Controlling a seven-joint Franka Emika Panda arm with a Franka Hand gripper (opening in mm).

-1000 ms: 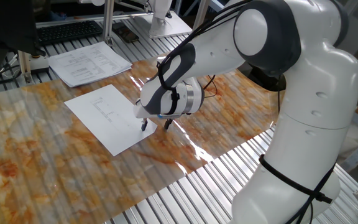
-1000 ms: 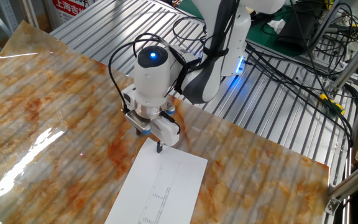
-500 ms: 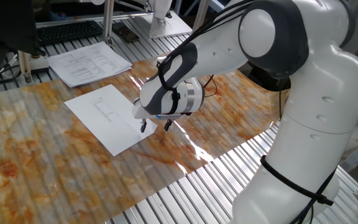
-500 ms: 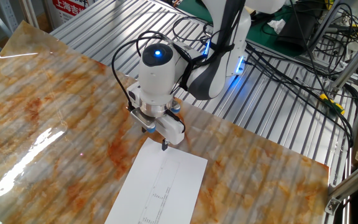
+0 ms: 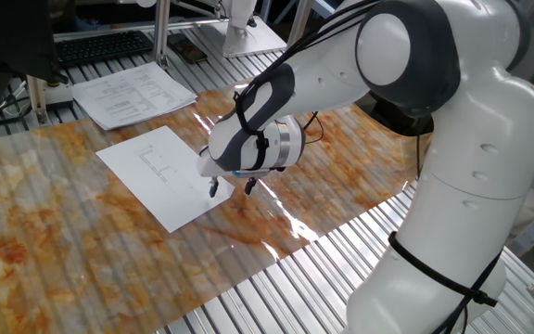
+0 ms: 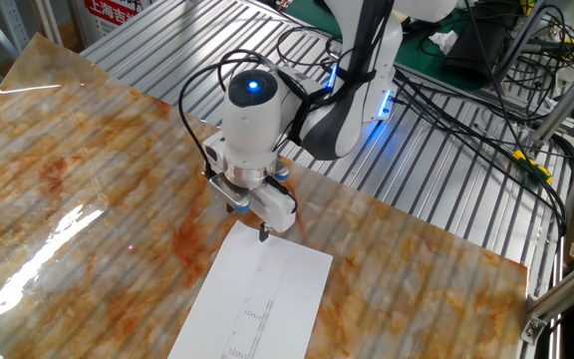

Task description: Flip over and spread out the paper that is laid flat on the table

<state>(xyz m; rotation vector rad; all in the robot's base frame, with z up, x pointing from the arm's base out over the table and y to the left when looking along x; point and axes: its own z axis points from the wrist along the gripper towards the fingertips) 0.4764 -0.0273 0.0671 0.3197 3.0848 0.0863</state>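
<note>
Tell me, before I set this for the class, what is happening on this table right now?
A white robot arm holds its end effector low over the near edge of a single sheet of paper that lies flat on the marbled table. The fingers are open, with one tip over the sheet's edge and the other just past it. The printed face is up, so nothing has been flipped. A separate stack of printed pages sits farther back, untouched.

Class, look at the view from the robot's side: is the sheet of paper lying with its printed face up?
Yes. Faint lines of print show on the upward face of the paper, flat on the table.
</note>
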